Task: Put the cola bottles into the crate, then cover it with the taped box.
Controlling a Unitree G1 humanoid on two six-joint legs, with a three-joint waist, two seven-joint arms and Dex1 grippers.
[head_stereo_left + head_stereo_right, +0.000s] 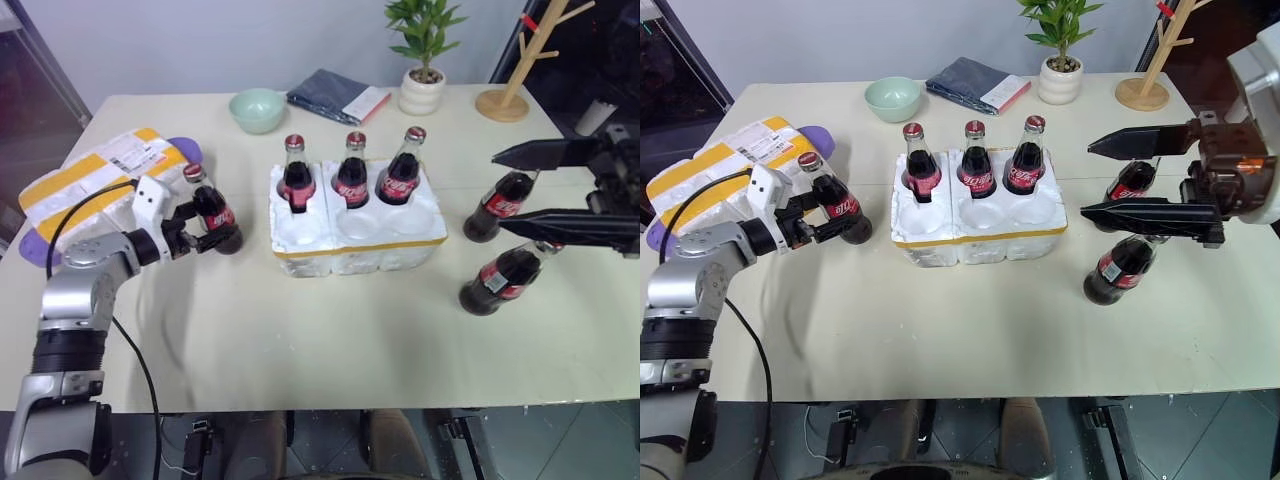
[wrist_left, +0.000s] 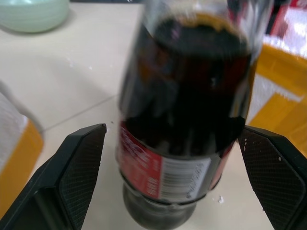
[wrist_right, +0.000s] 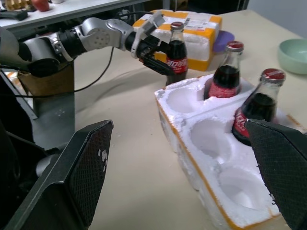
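My left gripper [image 1: 200, 233] stands wide open around a cola bottle [image 1: 836, 203], one finger [image 2: 79, 158] on each side of its red label with a clear gap both ways, so I have nothing gripped yet. This bottle stands upright on the table [image 1: 300, 340], just to the right of the taped box [image 1: 95, 180] and well apart from the crate [image 1: 355, 230]. The crate has three bottles [image 1: 350, 172] seated in its far row and three empty pockets [image 3: 206, 129] nearer me. If I close off-centre, one finger would reach the glass first and could push the bottle over toward the taped box. If I close too low on the smooth glass it could slip or swing as I lift, and a swinging base may catch the crate's foam rim rather than dropping into a pocket. My right gripper [image 1: 1130, 180] hangs open and empty above the two bottles [image 1: 498, 208] remaining on that side, both upright. A careless descent there might knock one down and roll it toward the table edge.
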